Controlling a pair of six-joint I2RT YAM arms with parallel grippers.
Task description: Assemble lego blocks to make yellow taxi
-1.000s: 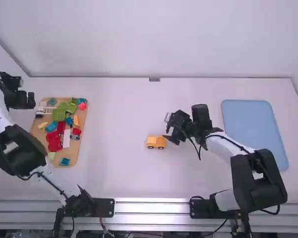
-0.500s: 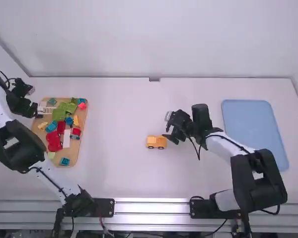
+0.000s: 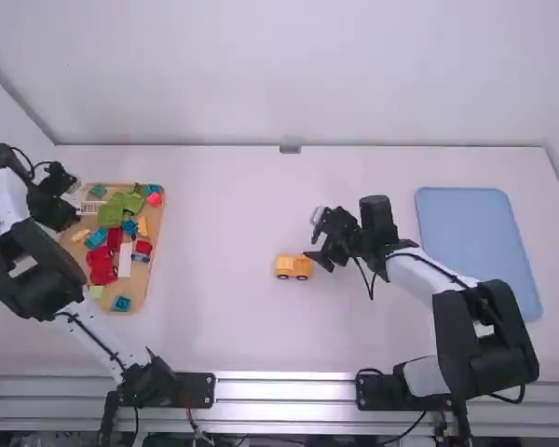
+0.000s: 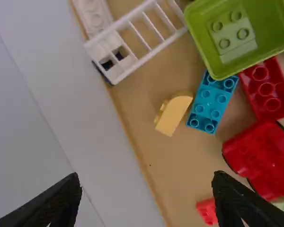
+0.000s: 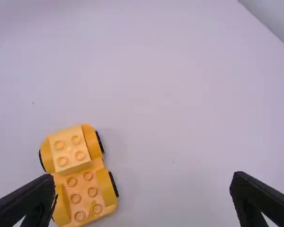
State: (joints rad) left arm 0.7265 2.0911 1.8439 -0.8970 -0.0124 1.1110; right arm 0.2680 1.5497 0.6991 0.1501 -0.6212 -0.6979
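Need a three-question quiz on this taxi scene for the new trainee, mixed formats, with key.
1. Right pincer: a) shut on the yellow car, b) open with nothing in it, c) shut on a red block?
2. Fill in: the yellow car stands between the wooden board and the ____ tray.
3. True or false: a curved yellow block lies on the wooden board.

Key: 1 b; 2 blue; 3 true.

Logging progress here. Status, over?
Left gripper open over tray edge. Right gripper open near yellow car. Loose yellow block in tray, blue block crowding it.
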